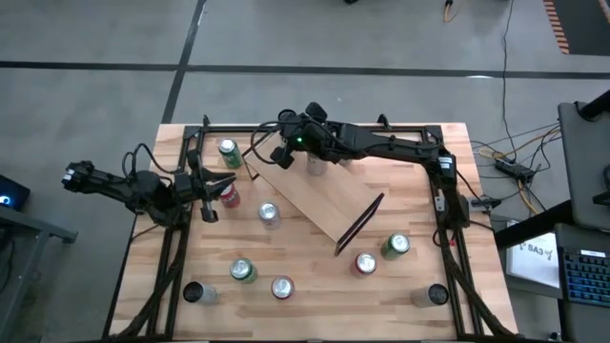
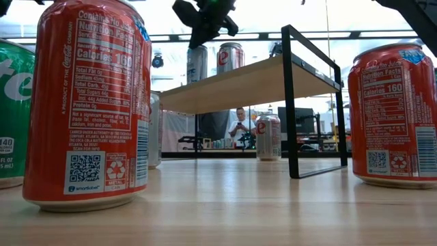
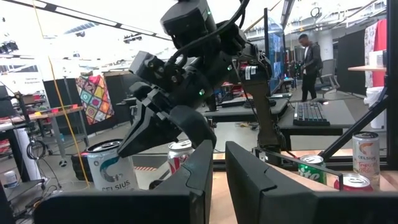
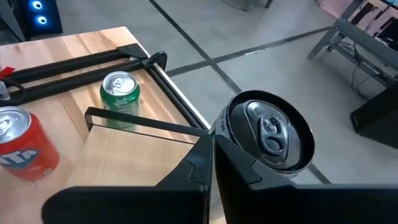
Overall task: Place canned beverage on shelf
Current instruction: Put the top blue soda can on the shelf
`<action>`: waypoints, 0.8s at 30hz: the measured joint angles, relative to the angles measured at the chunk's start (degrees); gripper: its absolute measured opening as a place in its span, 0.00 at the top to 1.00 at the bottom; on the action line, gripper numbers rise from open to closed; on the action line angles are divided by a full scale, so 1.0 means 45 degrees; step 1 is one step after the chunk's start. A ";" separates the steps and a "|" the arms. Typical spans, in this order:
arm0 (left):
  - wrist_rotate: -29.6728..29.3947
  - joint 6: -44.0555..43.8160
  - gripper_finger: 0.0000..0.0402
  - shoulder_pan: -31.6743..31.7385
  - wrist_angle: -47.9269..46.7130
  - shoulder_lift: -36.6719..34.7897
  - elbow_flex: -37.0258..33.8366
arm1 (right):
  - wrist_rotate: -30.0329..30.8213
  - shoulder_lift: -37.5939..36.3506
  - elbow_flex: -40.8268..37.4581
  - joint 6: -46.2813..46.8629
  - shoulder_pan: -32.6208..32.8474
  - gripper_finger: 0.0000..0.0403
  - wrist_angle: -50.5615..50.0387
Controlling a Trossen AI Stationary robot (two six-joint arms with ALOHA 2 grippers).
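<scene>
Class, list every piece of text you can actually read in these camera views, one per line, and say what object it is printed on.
"Nutrition Facts", "Calories 160": near red can, low view.
"Calories 160": red can on the right, low view.
"CELSIUS": pale can, left wrist view.
"CELSIUS": white can, left wrist view.
The fine print and the QR code label on the red cans are too small to read.

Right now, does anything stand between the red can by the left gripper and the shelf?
Nothing on the table lies between the red can beside the left gripper and the shelf. At the shelf's nearer end, though, the shut right gripper hangs over two cans standing there; the rest of the board is bare.
</scene>
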 joint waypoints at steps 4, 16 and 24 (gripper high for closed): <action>0.0000 0.0045 0.93 0.0000 0.0000 0.0000 0.0000 | -0.0343 -0.0135 -0.0005 -0.0027 0.0395 0.98 -0.0024; 0.0060 0.0035 0.93 0.0000 -0.0029 0.0443 0.0000 | -0.0874 -0.1420 -0.0005 -0.0659 0.3505 0.98 -0.2819; 0.1280 -0.0416 0.93 0.0000 0.1430 0.1117 0.0010 | -0.3257 -0.2336 -0.0005 0.1316 0.5124 0.98 -0.7988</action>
